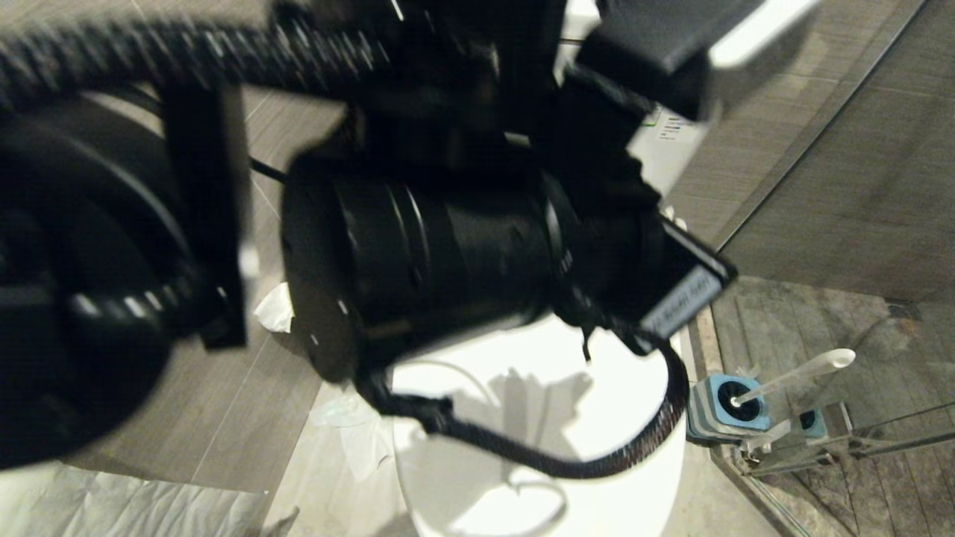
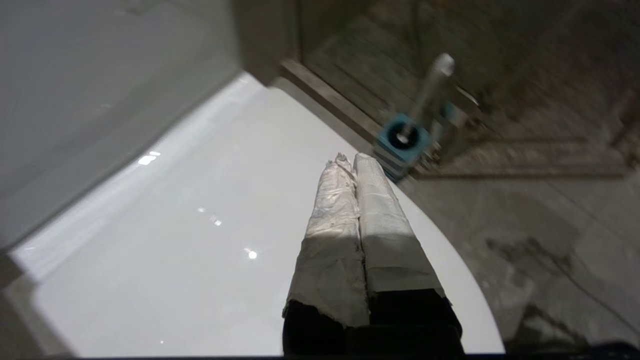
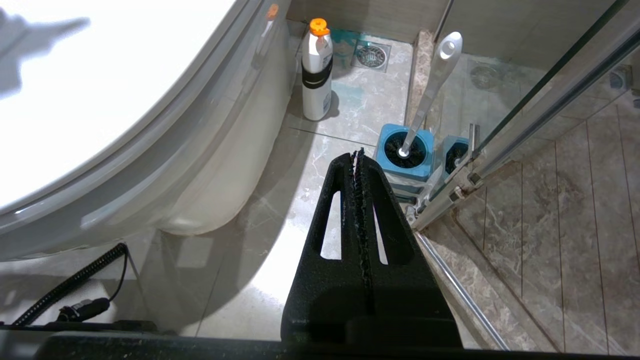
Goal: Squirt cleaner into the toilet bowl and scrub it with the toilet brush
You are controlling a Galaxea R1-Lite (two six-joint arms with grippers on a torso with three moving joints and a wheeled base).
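A: Left side first. What did the head view give?

B: Mostly the left arm (image 1: 418, 268), black and blurred, across the frame and close to the camera. Under it sat the toilet bowl (image 1: 597, 447), lid down, glossy white. White paper (image 1: 274, 309) lay on the floor to its left.

A: Left hand?

B: The left hand (image 2: 350, 160) showed in its wrist view: both fingers wrapped in white tape, pressed together, nothing between them. It hung over the closed lid, tips pointing toward the lid's edge and the brush holder beyond it.

A: Moving right, the brush?

B: The toilet brush (image 1: 791, 377) stood in its blue-topped holder (image 1: 727, 410) on the floor, just beside the bowl on its right, against the glass shower partition (image 1: 843, 440). White handle leaned away from the bowl, bristles down in the holder. No hand touched it.

A: Right hand?

B: The right hand (image 3: 359, 154) was low beside the bowl, black fingers closed tight, empty, pointing toward the holder but apart from it. Behind, a white bottle (image 3: 316, 70) with an orange cap stood on the floor close to the bowl's base, a floor drain (image 3: 372, 55) further back.

A: Cleaner in the bowl?

B: Couldn't tell; the lid covered the basin.
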